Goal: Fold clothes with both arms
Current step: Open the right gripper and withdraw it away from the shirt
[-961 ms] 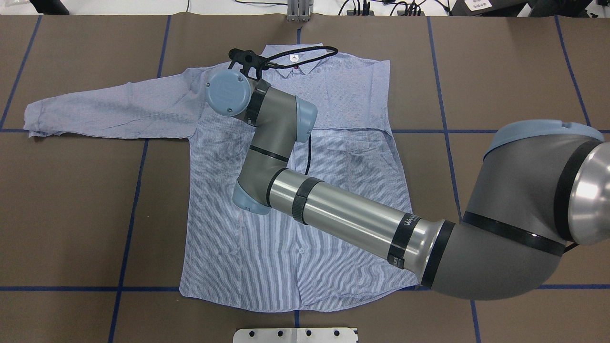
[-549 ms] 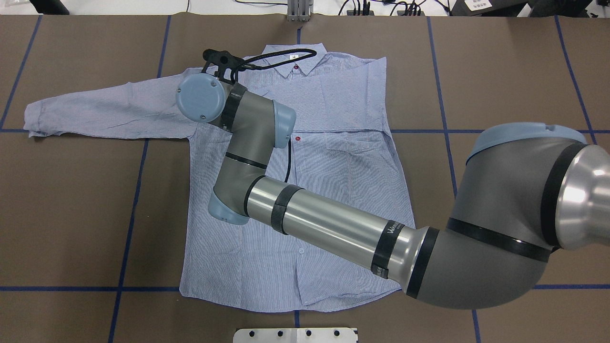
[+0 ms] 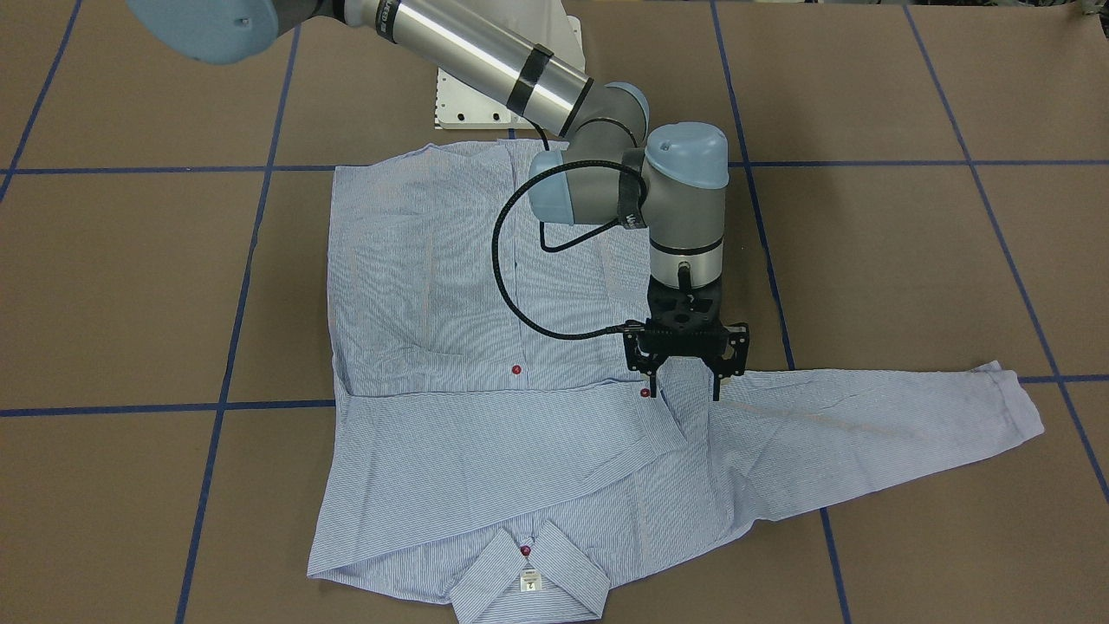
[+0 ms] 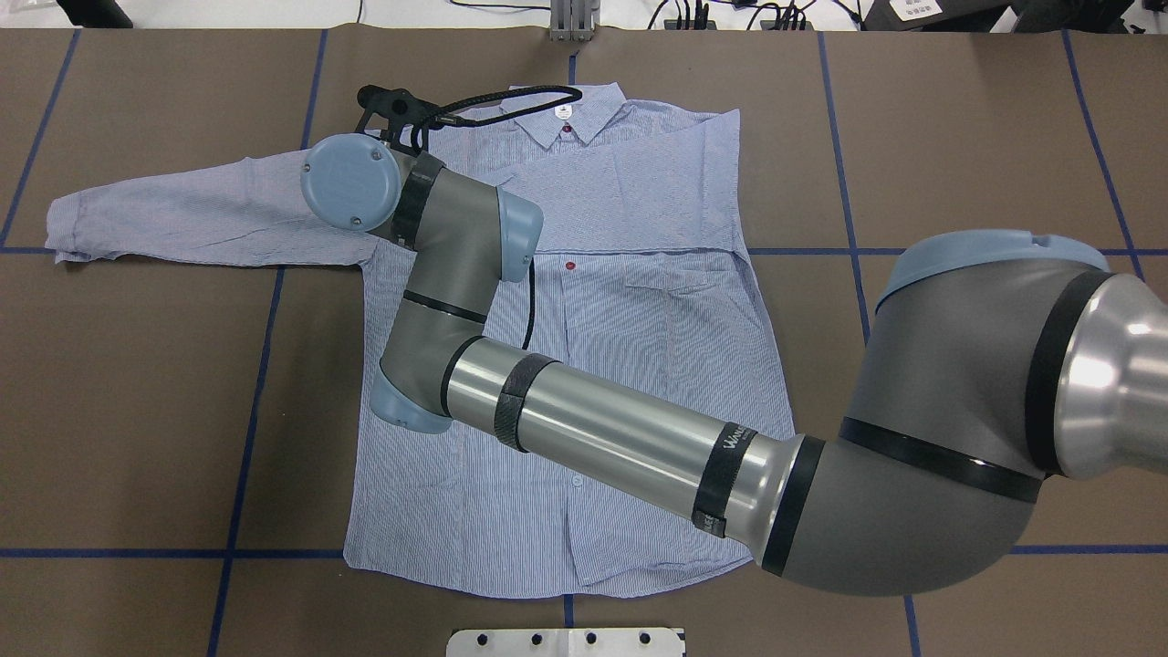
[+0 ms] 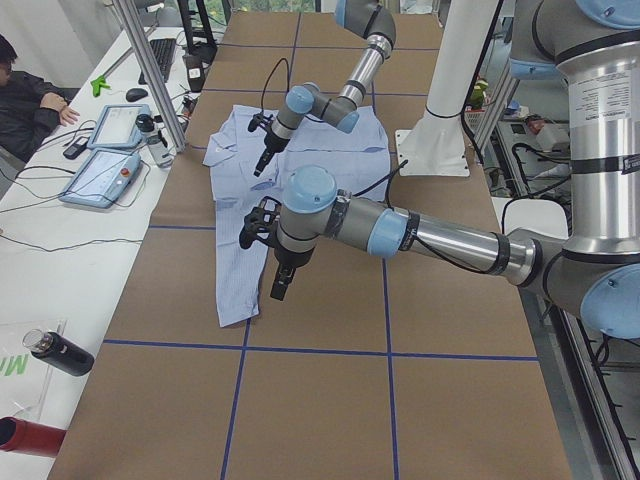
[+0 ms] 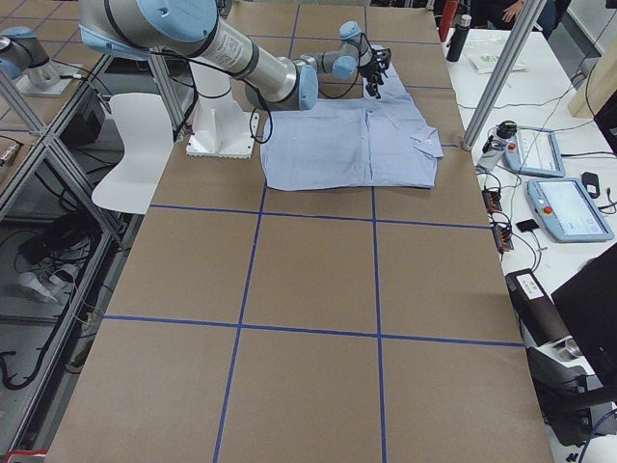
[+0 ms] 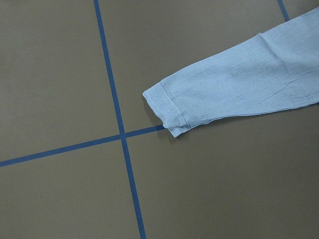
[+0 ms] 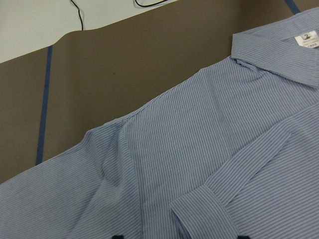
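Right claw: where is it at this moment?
In the front-facing view the right claw hangs open over the shirt, right of centre, where the outstretched sleeve meets the body, beside a red button.

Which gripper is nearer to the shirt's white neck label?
Right. The right gripper hovers above the shirt, by its shoulder, not far from the neck label; the left gripper hangs by the sleeve cuff, much farther away.
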{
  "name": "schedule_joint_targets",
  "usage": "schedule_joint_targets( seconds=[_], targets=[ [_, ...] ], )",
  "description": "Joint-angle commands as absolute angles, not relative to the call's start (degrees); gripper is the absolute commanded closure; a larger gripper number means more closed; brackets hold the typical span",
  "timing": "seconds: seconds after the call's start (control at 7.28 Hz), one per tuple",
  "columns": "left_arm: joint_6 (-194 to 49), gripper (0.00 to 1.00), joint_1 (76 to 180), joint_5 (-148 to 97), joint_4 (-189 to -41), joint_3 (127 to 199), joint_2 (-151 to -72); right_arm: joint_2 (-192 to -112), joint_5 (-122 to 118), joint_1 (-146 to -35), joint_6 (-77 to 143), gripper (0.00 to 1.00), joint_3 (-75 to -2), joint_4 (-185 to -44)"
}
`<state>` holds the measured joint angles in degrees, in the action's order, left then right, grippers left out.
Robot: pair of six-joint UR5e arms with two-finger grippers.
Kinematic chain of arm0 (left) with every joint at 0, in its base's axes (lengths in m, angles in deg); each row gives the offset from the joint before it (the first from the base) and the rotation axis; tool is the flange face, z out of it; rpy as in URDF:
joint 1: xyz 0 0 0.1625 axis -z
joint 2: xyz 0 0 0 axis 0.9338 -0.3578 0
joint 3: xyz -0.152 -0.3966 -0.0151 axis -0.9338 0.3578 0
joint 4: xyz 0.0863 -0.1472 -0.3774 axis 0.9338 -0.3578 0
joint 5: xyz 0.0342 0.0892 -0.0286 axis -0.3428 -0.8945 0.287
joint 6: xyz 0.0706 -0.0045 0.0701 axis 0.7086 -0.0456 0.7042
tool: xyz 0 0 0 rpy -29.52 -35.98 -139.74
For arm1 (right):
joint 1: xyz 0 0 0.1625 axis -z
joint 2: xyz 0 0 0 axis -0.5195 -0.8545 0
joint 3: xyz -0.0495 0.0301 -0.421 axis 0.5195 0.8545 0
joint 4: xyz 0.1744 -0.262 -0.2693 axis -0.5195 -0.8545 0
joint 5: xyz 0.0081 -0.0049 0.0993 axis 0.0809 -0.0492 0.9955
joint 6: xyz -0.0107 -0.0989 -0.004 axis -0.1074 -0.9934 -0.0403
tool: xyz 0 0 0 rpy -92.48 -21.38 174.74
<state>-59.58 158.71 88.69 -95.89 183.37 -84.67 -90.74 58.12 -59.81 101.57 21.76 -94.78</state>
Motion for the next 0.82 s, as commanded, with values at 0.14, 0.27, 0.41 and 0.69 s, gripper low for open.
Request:
schedule_joint_targets(
  seconds=[0.14,0.27,0.41,0.69],
  targets=[
    [-66.26,0.0,158.24,88.48,-112.56,175.42,-86.49,-91.48,69.83,-65.73,94.74,0.05,14.95,-105.91],
    [-66.79,0.0,158.16,88.48,-123.26,168.68,-87.54,-92.1,74.48,-68.19,90.53,0.03,11.08,-112.58],
    [-69.66,0.0,158.07,88.39,-130.42,160.09,-91.38,-95.5,77.49,-70.3,88.05,0.02,4.43,-117.61],
    [-71.45,0.0,154.39,88.21,-133.64,147.93,-100.25,-103.83,85.05,-75.57,83.21,0.02,-9.1,-123.26]
  ],
)
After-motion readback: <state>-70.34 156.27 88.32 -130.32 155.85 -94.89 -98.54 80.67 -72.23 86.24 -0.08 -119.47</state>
